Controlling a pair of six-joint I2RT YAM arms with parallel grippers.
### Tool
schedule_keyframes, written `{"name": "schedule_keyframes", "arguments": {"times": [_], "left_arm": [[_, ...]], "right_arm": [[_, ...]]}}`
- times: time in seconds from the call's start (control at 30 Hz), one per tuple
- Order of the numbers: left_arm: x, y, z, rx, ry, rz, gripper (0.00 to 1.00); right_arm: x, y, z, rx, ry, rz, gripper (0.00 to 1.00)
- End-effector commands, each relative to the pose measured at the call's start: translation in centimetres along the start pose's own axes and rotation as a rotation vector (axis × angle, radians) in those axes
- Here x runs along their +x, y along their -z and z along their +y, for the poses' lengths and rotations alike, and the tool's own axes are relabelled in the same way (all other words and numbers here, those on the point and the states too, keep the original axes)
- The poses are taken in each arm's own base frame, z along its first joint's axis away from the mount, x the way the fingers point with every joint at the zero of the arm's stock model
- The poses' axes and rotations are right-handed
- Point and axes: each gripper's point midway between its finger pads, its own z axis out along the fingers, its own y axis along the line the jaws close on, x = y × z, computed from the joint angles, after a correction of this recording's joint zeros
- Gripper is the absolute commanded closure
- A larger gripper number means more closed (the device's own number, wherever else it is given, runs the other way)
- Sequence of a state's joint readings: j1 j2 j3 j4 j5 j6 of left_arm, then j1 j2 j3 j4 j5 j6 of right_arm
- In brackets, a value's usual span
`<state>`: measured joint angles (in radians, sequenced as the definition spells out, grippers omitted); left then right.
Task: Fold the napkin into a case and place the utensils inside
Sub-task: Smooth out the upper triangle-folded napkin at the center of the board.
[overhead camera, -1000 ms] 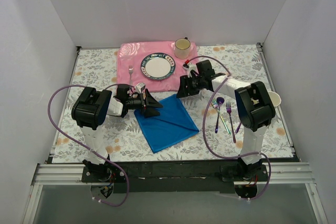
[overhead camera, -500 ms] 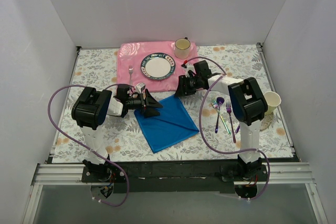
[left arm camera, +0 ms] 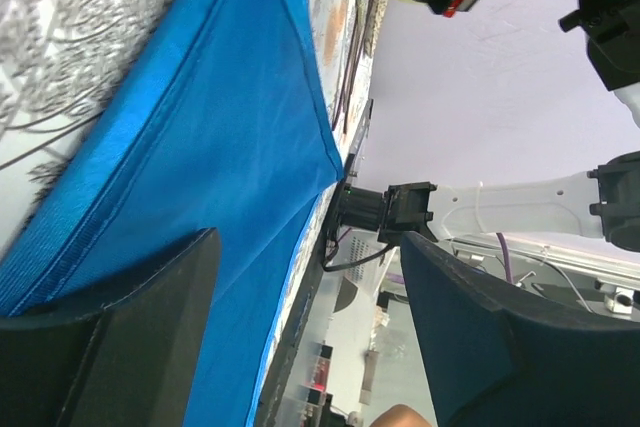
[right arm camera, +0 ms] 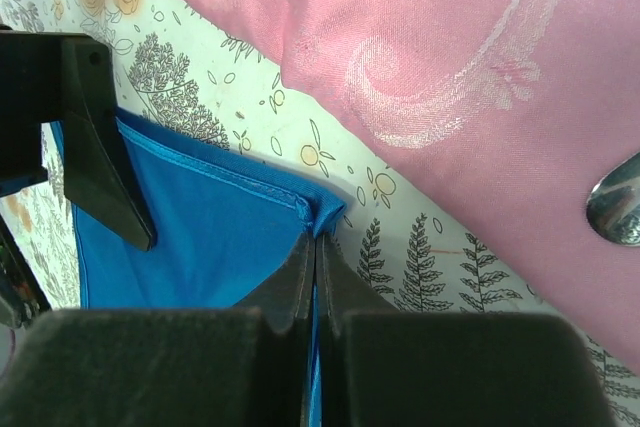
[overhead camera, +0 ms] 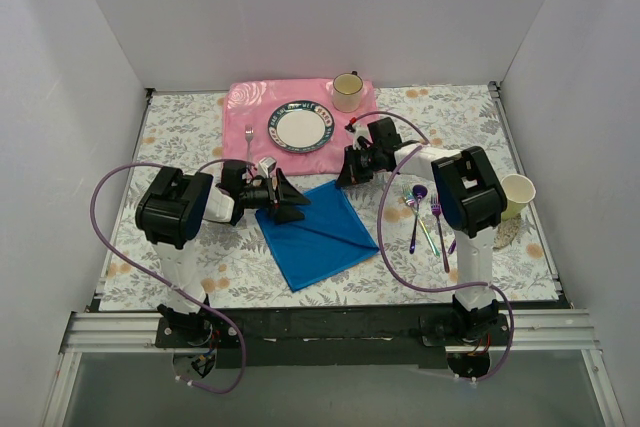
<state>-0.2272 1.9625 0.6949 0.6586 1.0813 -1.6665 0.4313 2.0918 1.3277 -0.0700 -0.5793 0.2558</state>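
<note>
The blue napkin point(overhead camera: 320, 232) lies flat as a diamond with one diagonal crease; no case shows. My right gripper point(overhead camera: 344, 177) is at its far corner, and the right wrist view shows that gripper point(right arm camera: 318, 243) shut on the napkin's point(right arm camera: 200, 237) hemmed corner. My left gripper point(overhead camera: 293, 202) hovers open over the napkin's left corner. In the left wrist view its fingers point(left arm camera: 120, 347) stand wide apart above the napkin point(left arm camera: 200, 167), holding nothing. The iridescent utensils point(overhead camera: 425, 215) lie on the table to the right of the napkin.
A pink placemat point(overhead camera: 250, 102) at the back carries a plate point(overhead camera: 300, 127), a cup point(overhead camera: 347, 92) and a silver fork point(overhead camera: 249, 137). The placemat's edge point(right arm camera: 450, 77) and a silver spoon point(right arm camera: 615, 197) lie close beyond the right gripper. A paper cup point(overhead camera: 520, 190) stands at the right.
The right gripper has closed on the napkin's far corner, its arm shifting slightly left. The left gripper stays open in place.
</note>
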Motion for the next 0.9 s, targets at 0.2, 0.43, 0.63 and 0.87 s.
{"name": "schedule_keyframes", "arguments": {"times": [0.2, 0.43, 0.63, 0.87], "left_arm": [[5.1, -3.7, -7.4, 0.142, -0.181, 0.131, 0.3], [7.2, -6.5, -6.8, 0.184, -0.074, 0.166, 0.36], [6.9, -7.8, -4.3, 0.146, -0.005, 0.159, 0.38], [7.3, -8.0, -0.8, 0.052, 0.076, 0.146, 0.39]], "right_arm": [[-0.7, -0.5, -0.5, -0.003, 0.026, -0.016, 0.99], [-0.8, -0.6, -0.6, -0.003, 0.025, -0.018, 0.99], [-0.8, -0.6, -0.6, -0.004, 0.023, -0.018, 0.99], [-0.9, -0.5, -0.5, -0.007, 0.023, -0.022, 0.99]]}}
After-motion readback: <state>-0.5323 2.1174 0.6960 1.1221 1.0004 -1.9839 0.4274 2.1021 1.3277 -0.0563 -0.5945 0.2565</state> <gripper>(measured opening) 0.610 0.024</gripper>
